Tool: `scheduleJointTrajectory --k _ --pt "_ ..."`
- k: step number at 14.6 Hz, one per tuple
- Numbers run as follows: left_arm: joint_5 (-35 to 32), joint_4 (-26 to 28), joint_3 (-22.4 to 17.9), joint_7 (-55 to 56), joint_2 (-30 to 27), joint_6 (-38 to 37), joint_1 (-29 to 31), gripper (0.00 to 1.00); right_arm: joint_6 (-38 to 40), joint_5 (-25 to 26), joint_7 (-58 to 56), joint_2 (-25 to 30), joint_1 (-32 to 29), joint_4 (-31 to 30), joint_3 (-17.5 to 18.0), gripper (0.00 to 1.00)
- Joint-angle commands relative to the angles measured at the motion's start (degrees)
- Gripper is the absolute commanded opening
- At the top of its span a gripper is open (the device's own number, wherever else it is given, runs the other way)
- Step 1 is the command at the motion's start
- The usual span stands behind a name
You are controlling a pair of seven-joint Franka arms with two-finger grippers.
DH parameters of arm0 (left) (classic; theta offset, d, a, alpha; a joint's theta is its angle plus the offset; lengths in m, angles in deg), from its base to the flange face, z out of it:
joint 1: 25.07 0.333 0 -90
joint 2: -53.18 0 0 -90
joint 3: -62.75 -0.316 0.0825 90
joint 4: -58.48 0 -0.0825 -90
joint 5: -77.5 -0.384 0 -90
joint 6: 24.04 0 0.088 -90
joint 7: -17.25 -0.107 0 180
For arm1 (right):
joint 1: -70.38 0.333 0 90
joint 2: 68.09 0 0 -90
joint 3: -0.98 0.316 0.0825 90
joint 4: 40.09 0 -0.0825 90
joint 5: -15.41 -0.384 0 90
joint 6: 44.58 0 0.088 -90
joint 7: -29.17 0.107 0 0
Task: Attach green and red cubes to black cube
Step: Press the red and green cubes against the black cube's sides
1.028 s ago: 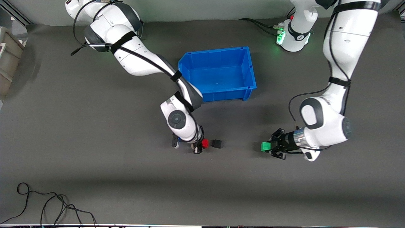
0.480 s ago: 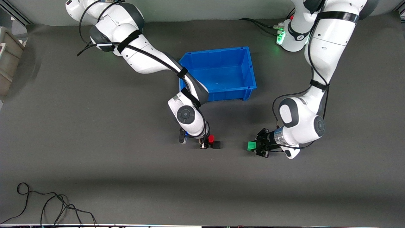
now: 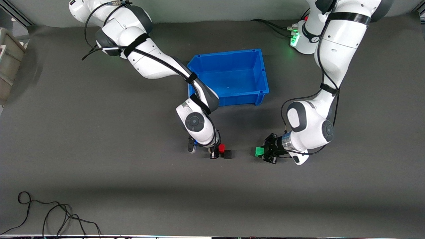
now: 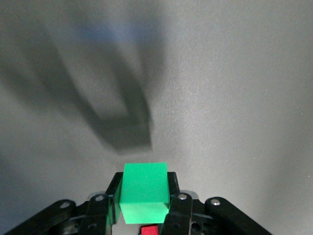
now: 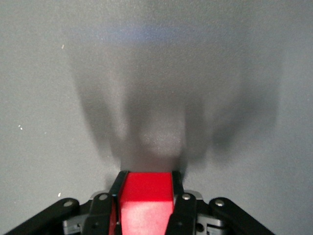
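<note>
The right gripper (image 3: 217, 151) clamps the small bright red cube (image 3: 221, 147) against the matte black cube (image 3: 227, 154) on the grey mat (image 3: 99, 149). The left gripper (image 3: 265, 152) pinches the small bright green cube (image 3: 259, 152) over the mat nearby.

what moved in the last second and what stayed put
The right tool carried the red cube up against the black cube. The left tool brought the green cube closer to it, a gap remaining. Black cube and blue bin stayed put.
</note>
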Motion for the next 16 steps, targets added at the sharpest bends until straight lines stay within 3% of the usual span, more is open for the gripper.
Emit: scheduleJointTrajectory --k 1,8,16 --pt "0.73 -1.2 -0.87 2.65 1.54 3.3 -2.3 0.19 -0.15 0.2 1.52 -2.81 0.5 3.12 -1.07 0.0" --pt "0.55 -7.88 -0.87 8.19 5.15 3.58 -4.33 0.19 -0.15 0.2 1.52 -2.73 0.5 3.21 -1.07 0.0" --pt "0.2 -9.99 -0.87 14.17 7.26 3.66 -8.37 0.19 -0.32 0.29 1.52 -3.52 0.59 4.09 -1.42 0.0"
